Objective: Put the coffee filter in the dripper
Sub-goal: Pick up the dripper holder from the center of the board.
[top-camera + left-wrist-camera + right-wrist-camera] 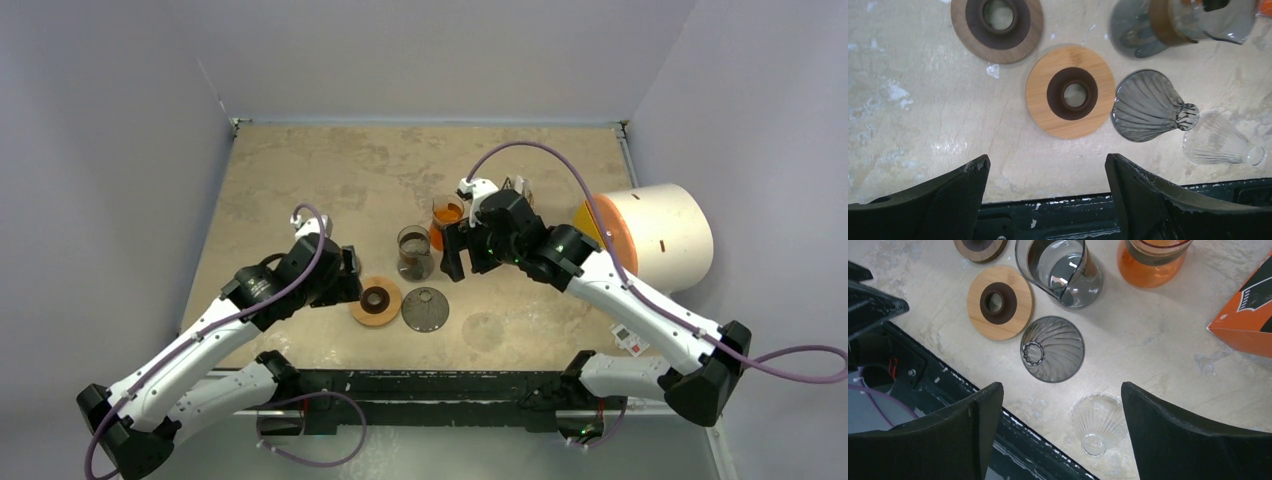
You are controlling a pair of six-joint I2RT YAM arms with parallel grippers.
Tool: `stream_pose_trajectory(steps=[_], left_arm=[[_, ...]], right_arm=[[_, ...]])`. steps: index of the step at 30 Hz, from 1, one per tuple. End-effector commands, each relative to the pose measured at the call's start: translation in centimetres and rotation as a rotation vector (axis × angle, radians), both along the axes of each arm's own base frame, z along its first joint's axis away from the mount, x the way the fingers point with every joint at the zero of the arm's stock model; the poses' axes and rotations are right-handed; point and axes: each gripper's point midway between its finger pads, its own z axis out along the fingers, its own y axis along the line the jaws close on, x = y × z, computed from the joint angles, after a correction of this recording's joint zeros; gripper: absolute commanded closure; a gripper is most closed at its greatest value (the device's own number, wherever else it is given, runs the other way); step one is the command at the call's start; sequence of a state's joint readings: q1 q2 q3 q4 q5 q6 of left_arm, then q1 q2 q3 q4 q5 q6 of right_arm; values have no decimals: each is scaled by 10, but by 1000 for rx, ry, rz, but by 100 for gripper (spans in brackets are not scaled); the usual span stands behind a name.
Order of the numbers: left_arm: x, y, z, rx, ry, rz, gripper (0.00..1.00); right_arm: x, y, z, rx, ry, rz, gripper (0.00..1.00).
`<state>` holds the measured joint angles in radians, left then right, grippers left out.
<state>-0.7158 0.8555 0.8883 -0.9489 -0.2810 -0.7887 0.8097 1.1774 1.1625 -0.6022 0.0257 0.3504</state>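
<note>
We see the left tool [1046,160] and right tool [1062,387] spread wide, grasping nothing. The grey dripper [1053,349] lies at four o'clock from the wooden ring [1000,302].

Tight in the middle, open at the back and left.
The table [300,170] is bare at the back and far left, so a gripper can pass there. In the middle, the grey jug [1068,275] and orange jug [1148,265] stand tall, side by side. The box [1243,320] sits near them. In front, the light ring [1043,115] lies just beside the grey dripper [1145,107], with hardly a gap. The dark ring [1023,25] lies near, flat and low. The clear dripper [1218,145] lies apart by the front edge. A big white roll [655,235] blocks the right side.
</note>
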Motion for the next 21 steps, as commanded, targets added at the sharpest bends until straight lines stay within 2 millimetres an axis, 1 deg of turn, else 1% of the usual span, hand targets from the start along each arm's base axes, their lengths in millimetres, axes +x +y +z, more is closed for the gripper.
stream_pose_trajectory(steps=[1,6,9,12,16,21], left_arm=[[-12,1,-18,-36,80,81,17],[-15,-8,-36,-40,144,65,26],[-14,-21,-43,-68,170,27,28],[-13,-36,-49,-99,210,-9,31],[-7,-62,-53,-170,235,-62,37],[2,-80,-63,-195,254,-98,45]], right_arm=[[20,13,21,50,-63,-61,11],[38,17,15,23,-71,-125,14],[43,24,14,44,-72,-135,15],[45,29,12,57,-69,-128,15],[44,35,8,75,-51,-127,15],[41,32,7,81,-50,-128,15]])
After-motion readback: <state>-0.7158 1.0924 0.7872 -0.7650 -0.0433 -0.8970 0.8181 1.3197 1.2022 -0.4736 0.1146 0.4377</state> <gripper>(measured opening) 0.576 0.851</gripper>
